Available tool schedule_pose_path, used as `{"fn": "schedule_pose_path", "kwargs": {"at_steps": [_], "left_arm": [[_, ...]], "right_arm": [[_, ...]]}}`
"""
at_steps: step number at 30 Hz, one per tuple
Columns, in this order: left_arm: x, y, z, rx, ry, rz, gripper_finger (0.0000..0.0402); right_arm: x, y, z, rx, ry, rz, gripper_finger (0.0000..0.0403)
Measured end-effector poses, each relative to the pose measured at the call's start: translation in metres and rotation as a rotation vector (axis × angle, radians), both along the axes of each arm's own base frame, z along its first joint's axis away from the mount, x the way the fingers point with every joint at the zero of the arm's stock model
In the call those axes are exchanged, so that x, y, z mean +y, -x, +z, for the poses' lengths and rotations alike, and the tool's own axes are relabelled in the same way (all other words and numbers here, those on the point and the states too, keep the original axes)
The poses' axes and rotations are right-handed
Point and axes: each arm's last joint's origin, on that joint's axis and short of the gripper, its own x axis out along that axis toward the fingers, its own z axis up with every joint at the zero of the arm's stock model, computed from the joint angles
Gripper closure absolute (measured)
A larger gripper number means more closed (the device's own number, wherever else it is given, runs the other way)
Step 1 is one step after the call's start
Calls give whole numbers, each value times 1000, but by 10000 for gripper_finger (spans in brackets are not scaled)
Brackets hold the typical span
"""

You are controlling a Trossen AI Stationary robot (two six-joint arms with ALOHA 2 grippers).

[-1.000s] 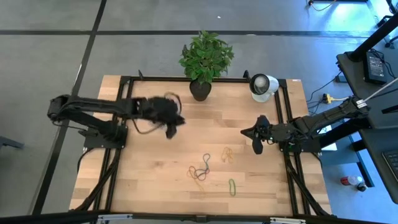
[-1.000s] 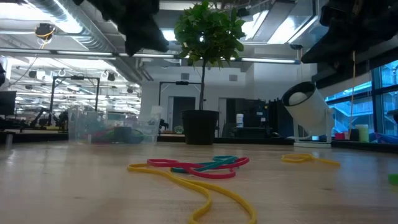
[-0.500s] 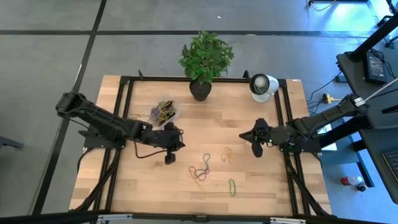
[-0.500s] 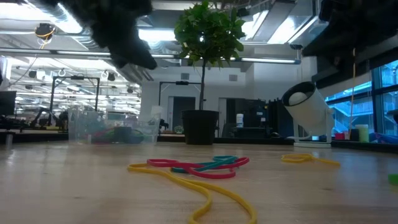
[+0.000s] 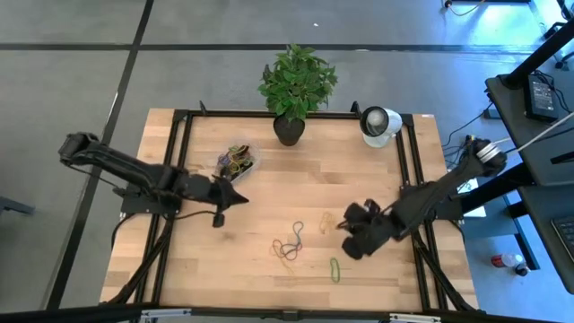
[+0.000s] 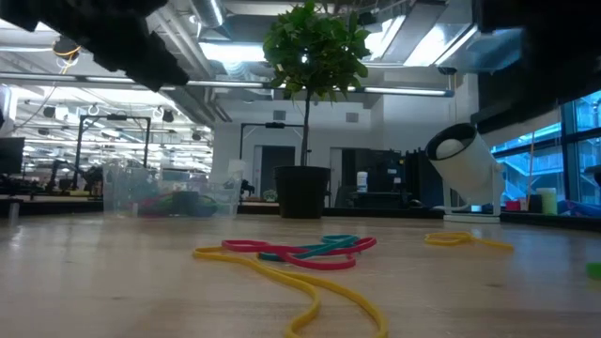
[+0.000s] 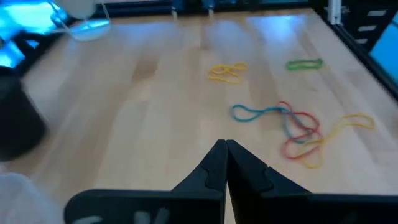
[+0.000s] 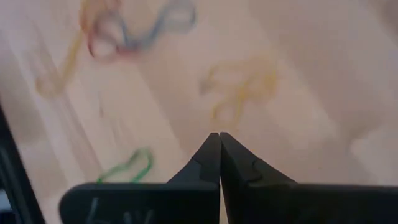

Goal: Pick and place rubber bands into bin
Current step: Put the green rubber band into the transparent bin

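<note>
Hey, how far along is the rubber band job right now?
Partly done. The bin already holds several bands. Nothing is in hand: the left gripper and right gripper are both shut on nothing. Left on the table: the tangled cluster, a yellow band and a green band.

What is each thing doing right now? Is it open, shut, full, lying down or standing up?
left gripper: shut, holding nothing, above the table beside the bin.
right gripper: shut, holding nothing, over the loose bands.
bin: upright, some rubber bands inside.
loose rubber bands: lying flat on the table, outside the bin.
plant pot: standing upright.
white round device: standing at the table's far edge.
</note>
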Motion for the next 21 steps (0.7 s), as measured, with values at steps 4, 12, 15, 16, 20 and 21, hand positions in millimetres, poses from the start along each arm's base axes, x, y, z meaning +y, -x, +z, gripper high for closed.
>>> {"fn": "schedule_pose_path", "kwargs": {"at_steps": [4,12,15,16,20,21], "left_arm": [[16,11,0,-35,-35,-34,400],[42,24,-3,-62,-8,-71,400],[44,28,-3,-54,21,-104,400],[45,28,-2,-61,25,-109,400],[45,34,-3,-38,37,-106,400],[45,34,-2,-37,37,-106,400]], "right_arm": [[28,-5,-16,113,-51,-7,395],[65,-11,-54,130,-117,-52,344],[73,-19,-63,93,-167,-75,320],[73,-20,-67,95,-167,-79,313],[75,-29,-80,116,-150,-96,300],[76,-31,-83,129,-135,-99,299]]}}
